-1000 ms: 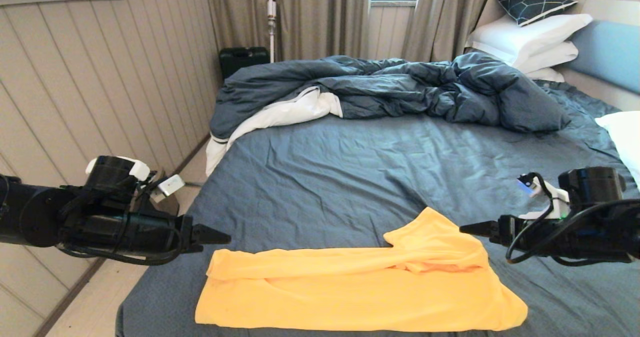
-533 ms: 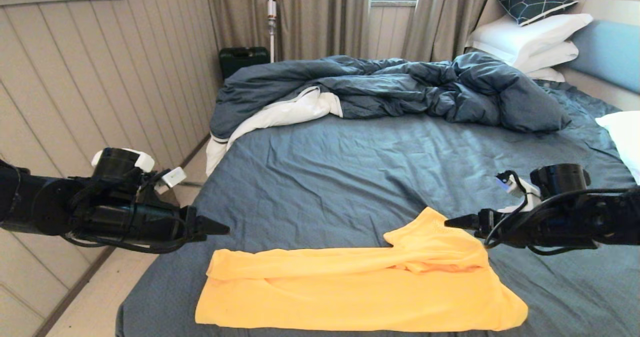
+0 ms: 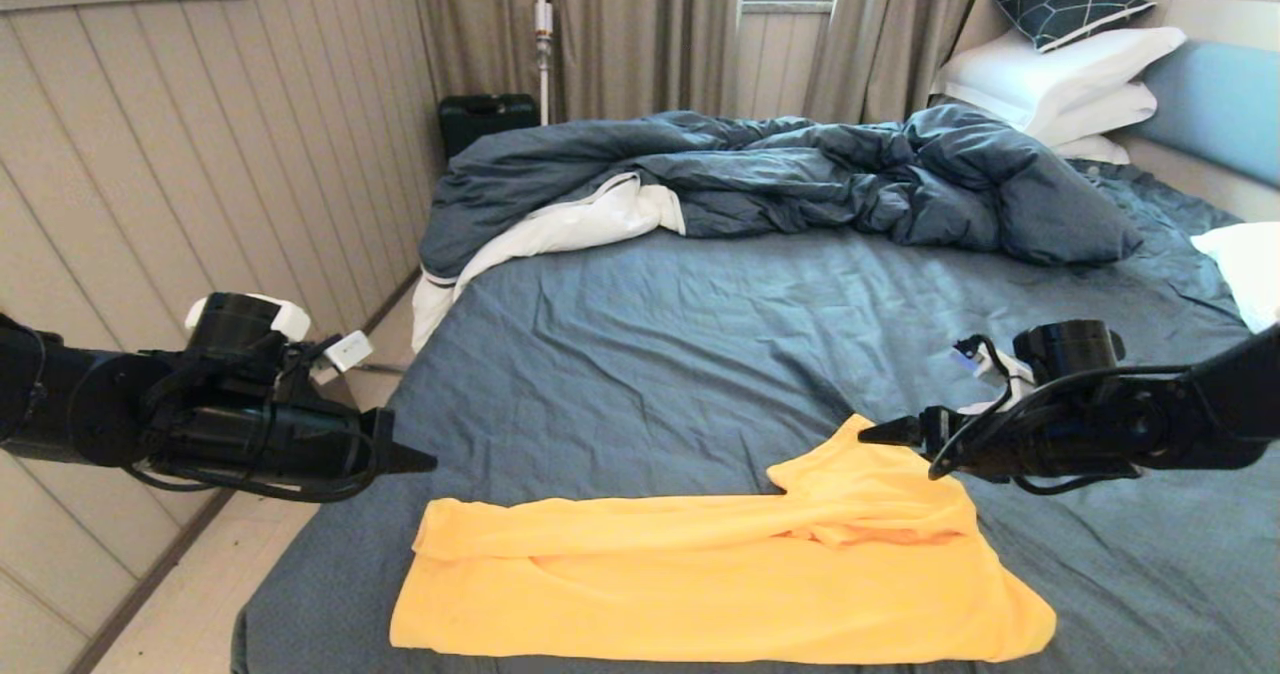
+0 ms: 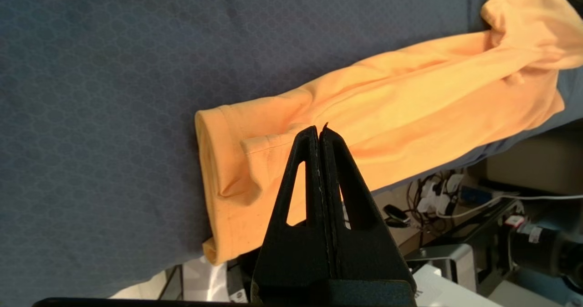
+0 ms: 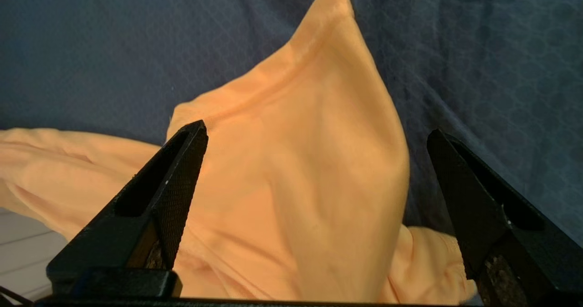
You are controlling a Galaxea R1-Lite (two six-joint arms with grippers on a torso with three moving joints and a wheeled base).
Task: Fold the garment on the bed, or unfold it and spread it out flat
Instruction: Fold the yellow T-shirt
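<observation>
The T-shirt (image 3: 720,579) lies folded lengthwise near the front edge of the bed (image 3: 700,354). The left gripper (image 3: 425,462) hovers just above its left end, fingers pressed together and holding nothing. The right gripper (image 3: 870,434) is over the raised sleeve, fingers wide apart. Farther back lies the rumpled duvet (image 3: 780,179).

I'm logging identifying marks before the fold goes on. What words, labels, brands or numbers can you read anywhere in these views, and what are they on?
No readable text in any view.
Bright yellow short-sleeved T-shirt on the dark blue-grey bed sheet: no print or neck label shows.
White box below the bed edge, in the left wrist view: marks too small to read.
Small white tags on the cabling beside it: too blurred to read.
</observation>
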